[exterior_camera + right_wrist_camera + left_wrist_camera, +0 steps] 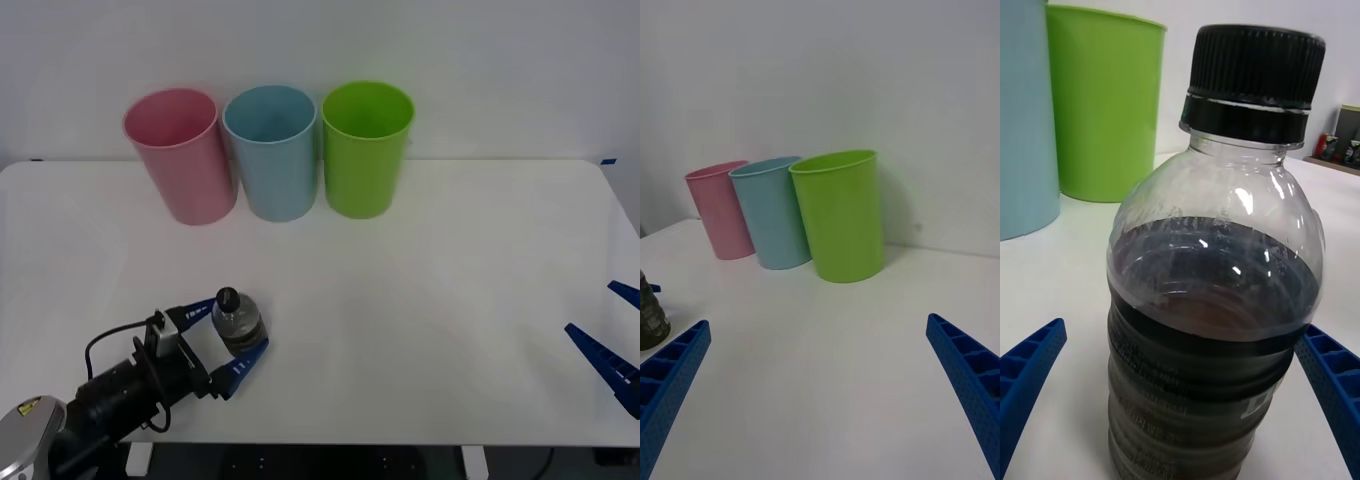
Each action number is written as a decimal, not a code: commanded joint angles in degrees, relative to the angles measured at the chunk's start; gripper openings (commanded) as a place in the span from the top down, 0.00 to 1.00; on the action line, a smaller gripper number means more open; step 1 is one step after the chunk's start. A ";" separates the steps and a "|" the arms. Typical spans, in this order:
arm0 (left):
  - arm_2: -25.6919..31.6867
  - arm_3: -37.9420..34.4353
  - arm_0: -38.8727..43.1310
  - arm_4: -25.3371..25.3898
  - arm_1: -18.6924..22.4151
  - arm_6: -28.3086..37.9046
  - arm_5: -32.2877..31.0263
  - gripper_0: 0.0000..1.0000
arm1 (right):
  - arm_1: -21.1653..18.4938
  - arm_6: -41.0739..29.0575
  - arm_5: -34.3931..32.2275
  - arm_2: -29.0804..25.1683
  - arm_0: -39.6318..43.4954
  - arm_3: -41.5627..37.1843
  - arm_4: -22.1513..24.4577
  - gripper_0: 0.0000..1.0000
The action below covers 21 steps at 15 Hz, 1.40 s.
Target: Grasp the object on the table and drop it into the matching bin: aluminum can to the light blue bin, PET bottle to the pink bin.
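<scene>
White table (pixel 420 300) against a pale wall — pink bin (pixel 180 155), light blue bin (pixel 272 150), green bin (pixel 365 148) along the far edge. Left gripper (pixel 232 335) spread around the upright PET bottle (pixel 237 318); right gripper (pixel 610 340) open, near corner.

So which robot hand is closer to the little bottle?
The left. The left gripper has its open fingers on either side of the PET bottle, near the table's front left. The right gripper waits open at the far right edge.

A lab or test room is suggested: a plain white table (pixel 450 300) is set against a bare white wall (pixel 500 70), three coloured plastic bins (pixel 366 150) are lined up at the far edge, and nothing homely is seen.
</scene>
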 commanded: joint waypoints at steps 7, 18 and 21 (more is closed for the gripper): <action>-0.65 0.00 -0.27 0.05 0.01 0.51 -0.01 1.00 | 0.00 0.00 0.00 0.00 0.00 0.00 0.00 0.00; -0.12 -0.70 0.17 3.66 0.71 1.13 -0.01 1.00 | 0.00 0.00 0.00 0.00 0.00 0.00 0.00 0.00; -0.03 -3.95 0.87 5.50 1.15 2.89 1.75 1.00 | 0.00 0.00 0.00 0.00 0.00 0.00 0.00 0.00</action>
